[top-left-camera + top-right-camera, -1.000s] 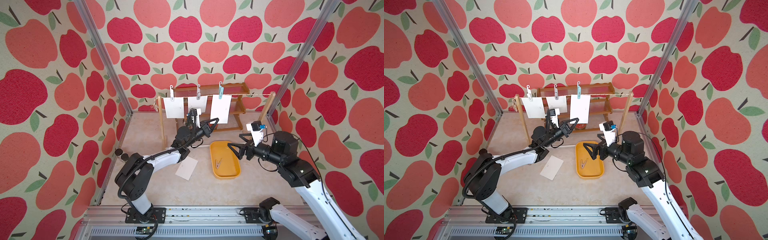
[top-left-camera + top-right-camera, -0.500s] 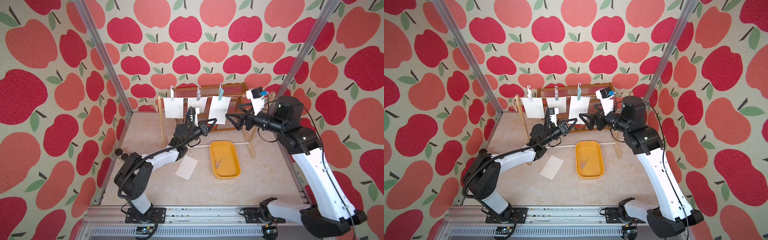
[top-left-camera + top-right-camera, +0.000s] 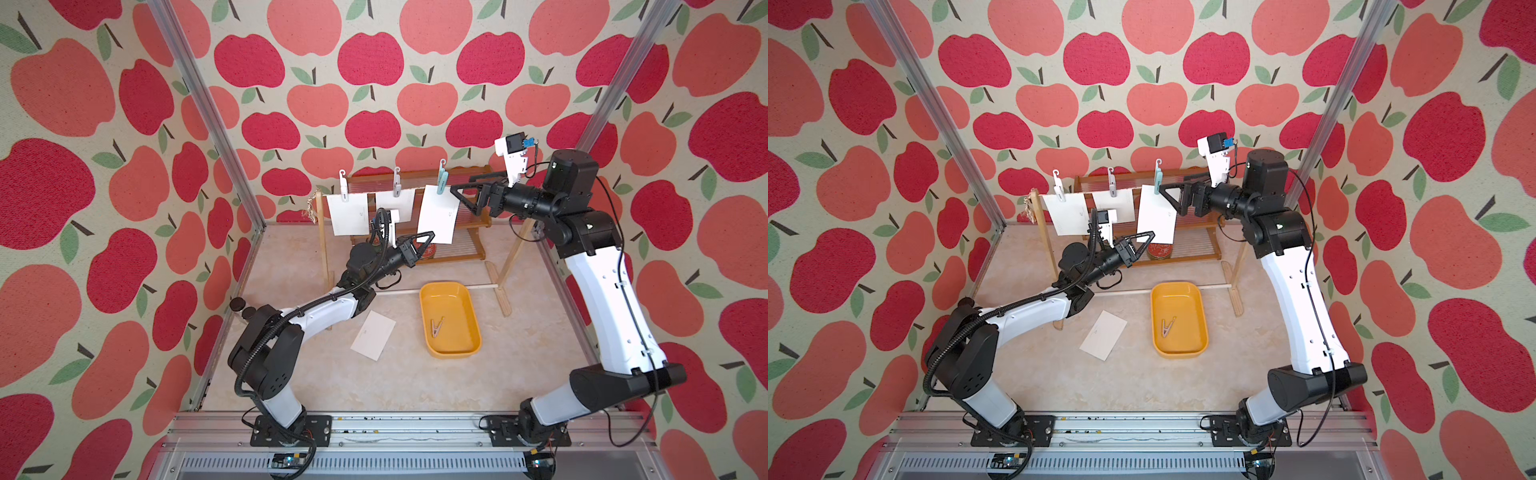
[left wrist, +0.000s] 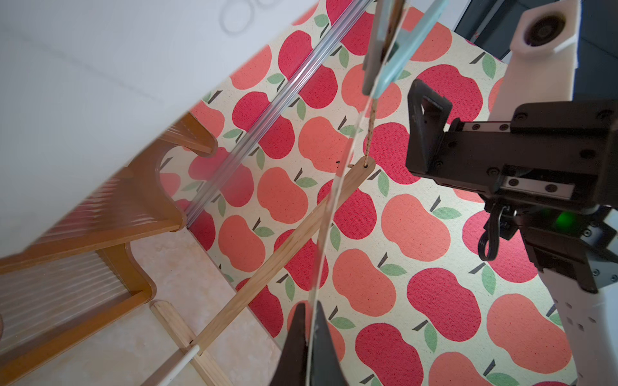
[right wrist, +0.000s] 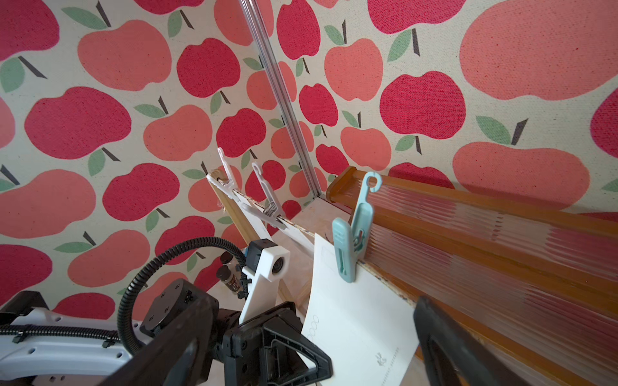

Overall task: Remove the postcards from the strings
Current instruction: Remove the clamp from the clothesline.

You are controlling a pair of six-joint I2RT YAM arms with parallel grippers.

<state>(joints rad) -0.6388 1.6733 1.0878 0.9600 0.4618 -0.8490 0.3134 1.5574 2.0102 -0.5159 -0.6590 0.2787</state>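
Note:
Three white postcards hang by clothespins from the string (image 3: 372,192) in both top views: a left one (image 3: 348,214), a middle one (image 3: 401,199) and a right one (image 3: 438,216). Another postcard (image 3: 373,335) lies flat on the floor. My left gripper (image 3: 428,237) is shut on the right postcard's lower corner; in the left wrist view the card (image 4: 329,214) runs edge-on between the fingertips (image 4: 321,329). My right gripper (image 3: 457,191) stands open beside the teal clothespin (image 5: 351,240) that holds this postcard (image 5: 361,317), touching neither.
A yellow tray (image 3: 457,316) on the floor holds one loose clothespin (image 3: 435,327). A brown wooden shelf (image 3: 469,232) stands right behind the line. Two wooden posts (image 3: 513,253) carry the string, joined by a white dowel (image 3: 399,291). Small dark bottles (image 3: 243,309) stand by the left wall.
My right arm has swung up from above the yellow tray to the string, beside the teal clothespin, still open. The left gripper keeps its hold on the right postcard's corner.

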